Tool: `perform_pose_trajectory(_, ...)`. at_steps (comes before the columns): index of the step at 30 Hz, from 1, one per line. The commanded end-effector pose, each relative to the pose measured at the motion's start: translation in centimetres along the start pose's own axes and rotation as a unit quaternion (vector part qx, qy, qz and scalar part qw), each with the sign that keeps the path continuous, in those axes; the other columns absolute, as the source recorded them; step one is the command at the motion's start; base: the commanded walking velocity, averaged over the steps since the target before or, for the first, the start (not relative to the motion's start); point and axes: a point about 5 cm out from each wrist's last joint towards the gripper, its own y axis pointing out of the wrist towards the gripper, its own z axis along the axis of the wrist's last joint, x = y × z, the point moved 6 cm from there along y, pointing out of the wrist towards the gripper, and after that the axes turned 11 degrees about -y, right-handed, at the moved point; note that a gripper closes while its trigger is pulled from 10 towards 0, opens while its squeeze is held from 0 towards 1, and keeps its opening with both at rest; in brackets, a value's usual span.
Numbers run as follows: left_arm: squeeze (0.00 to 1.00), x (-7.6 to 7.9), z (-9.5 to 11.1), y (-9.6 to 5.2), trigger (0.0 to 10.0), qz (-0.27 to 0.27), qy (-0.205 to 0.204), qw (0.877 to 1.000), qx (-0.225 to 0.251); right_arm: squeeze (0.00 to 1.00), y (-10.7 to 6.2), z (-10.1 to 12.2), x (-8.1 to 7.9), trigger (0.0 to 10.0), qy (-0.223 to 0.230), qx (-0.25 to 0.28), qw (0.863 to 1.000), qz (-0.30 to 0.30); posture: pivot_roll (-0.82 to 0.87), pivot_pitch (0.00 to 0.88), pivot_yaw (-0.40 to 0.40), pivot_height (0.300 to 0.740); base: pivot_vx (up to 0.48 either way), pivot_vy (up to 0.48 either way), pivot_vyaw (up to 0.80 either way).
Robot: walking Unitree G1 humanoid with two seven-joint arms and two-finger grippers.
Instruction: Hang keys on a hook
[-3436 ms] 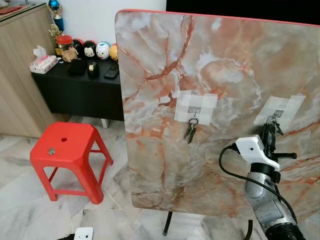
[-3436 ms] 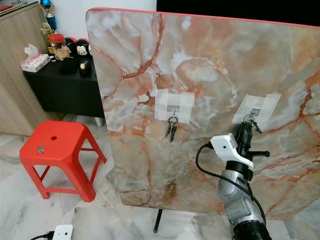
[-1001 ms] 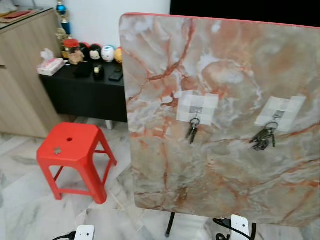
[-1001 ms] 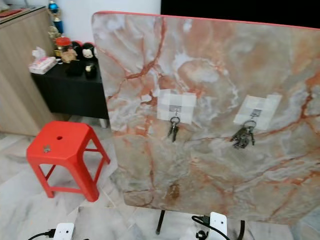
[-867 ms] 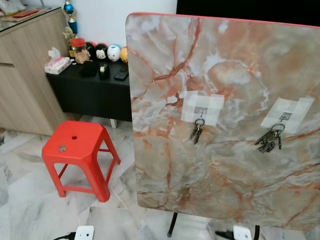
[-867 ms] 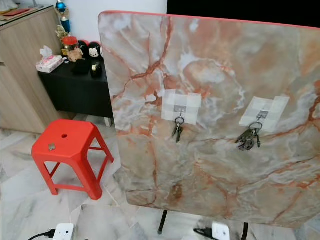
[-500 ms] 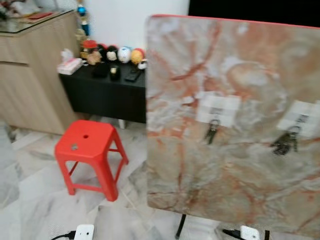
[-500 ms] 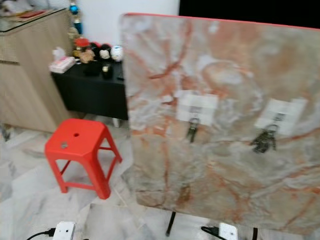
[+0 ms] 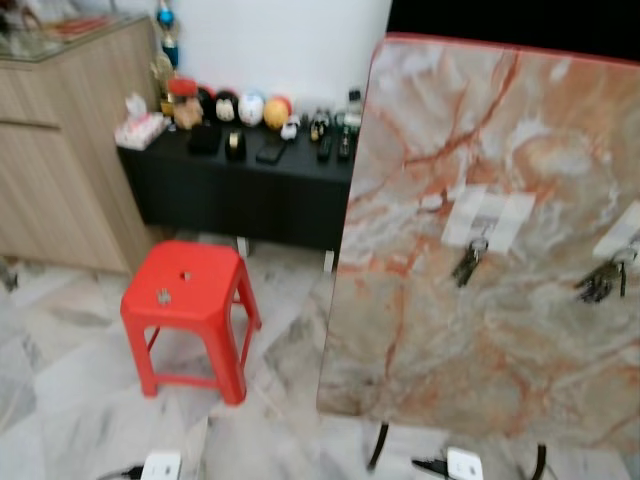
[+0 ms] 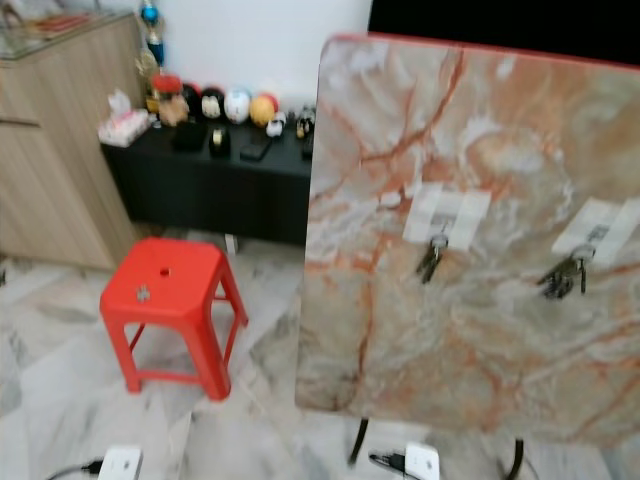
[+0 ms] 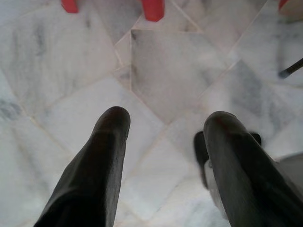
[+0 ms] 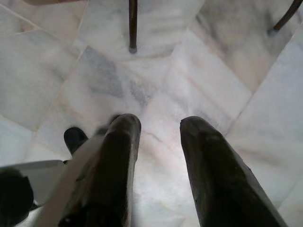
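A bunch of keys (image 9: pixel 600 283) hangs from the right hook (image 9: pixel 627 250) on the upright marble-patterned board (image 9: pixel 480 340). A smaller set of keys (image 9: pixel 466 263) hangs from the left hook (image 9: pixel 480 232); both hooks sit on white tape patches. Both arms hang low. The left gripper (image 11: pixel 166 118) is open over the marble floor with nothing between its fingers. In front of the board's feet, the right gripper (image 12: pixel 161 124) is open too and holds nothing.
A red plastic stool (image 9: pixel 185 300) stands left of the board. Behind it is a low black table (image 9: pixel 240 185) with figurines and small items, and a wooden cabinet (image 9: pixel 60 150) at the far left. The board's thin dark legs (image 12: pixel 133 23) rest on the floor.
The right gripper, up at the right hook 3.4 s ago, has come down and the key bunch stays hanging there. The camera has since swung left, so the board sits further right.
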Motion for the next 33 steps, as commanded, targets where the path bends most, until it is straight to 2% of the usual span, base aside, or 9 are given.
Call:
perform_pose_trajectory(1, 0.0, 0.36, -0.94, -0.12, 10.0, -0.006, 0.007, 1.0, -0.016, 0.0, -0.02, -0.12, 0.58, 10.0, 0.005, 0.0, 1.0, -0.006, -0.02, 0.0, -0.036, 0.74, 0.0, 0.368, 0.0)
perform_pose_trajectory(33, 0.0, 0.37, -0.96, -0.13, 10.0, -0.004, 0.002, 1.0, -0.014, 0.0, -0.02, 0.16, 1.24, 10.0, 0.005, 0.004, 1.0, -0.011, 0.0, 0.0, -0.048, 0.74, 0.0, 0.372, 0.0)
